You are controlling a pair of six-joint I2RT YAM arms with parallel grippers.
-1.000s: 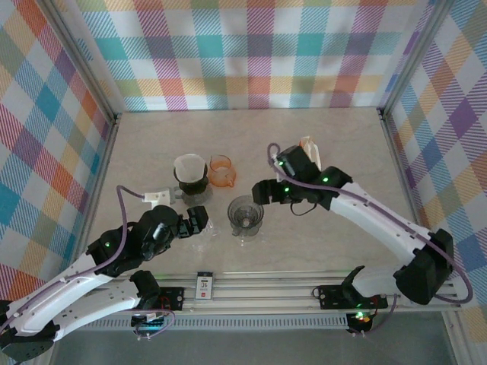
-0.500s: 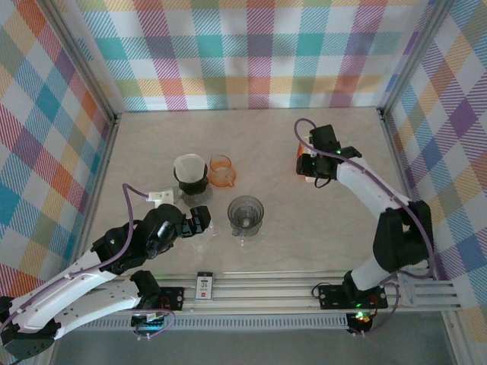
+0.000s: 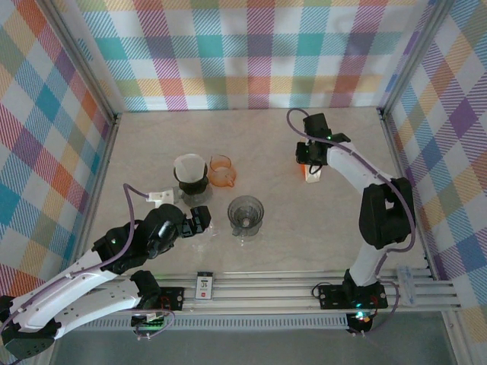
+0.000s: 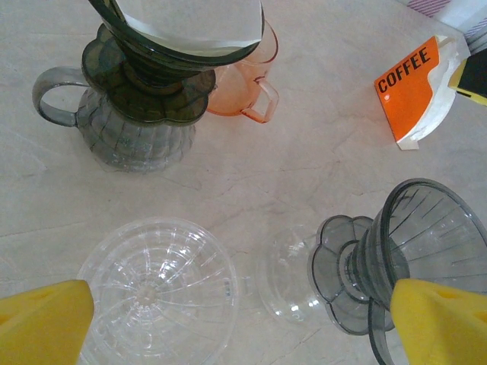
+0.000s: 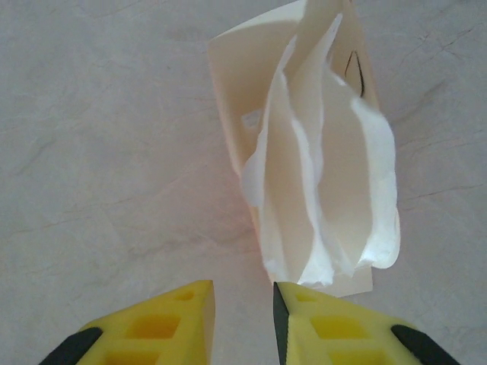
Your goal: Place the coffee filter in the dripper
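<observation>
Since half a second ago, the right arm is folded further back at the far right of the table (image 3: 152, 144), and the right gripper (image 3: 310, 163) is standing a little farther away. The left arm is staying where it was.

The loose white filters (image 5: 319, 152) are fanning out of the open mouth of a packet (image 5: 266, 91) that is standing upright on the table. In the top view this packet (image 3: 311, 175) is standing at the right, well apart from the drippers. In the left wrist view its orange face (image 4: 411, 91) is reading COFFEE.

The right gripper (image 5: 243, 319) is hanging just beside the packet's mouth. Its yellow fingers (image 5: 152, 331) are standing nearly together with a narrow gap, and they are gripping nothing.

A grey dripper (image 3: 246, 215) is sitting near the table's middle with no paper in it. Behind it to the left, a dark dripper (image 3: 190, 173) is resting on a glass server (image 4: 129, 125) and is already carrying one white filter (image 4: 190, 23). An orange cup (image 3: 221, 171) is standing just beside that server.

The left gripper (image 3: 200, 220) is hovering just left of the grey dripper. Its fingers (image 4: 42, 323) are spreading wide and are holding nothing. Below them, a clear dripper (image 4: 156, 277) is lying on the table beside the grey dripper (image 4: 426, 251).
</observation>
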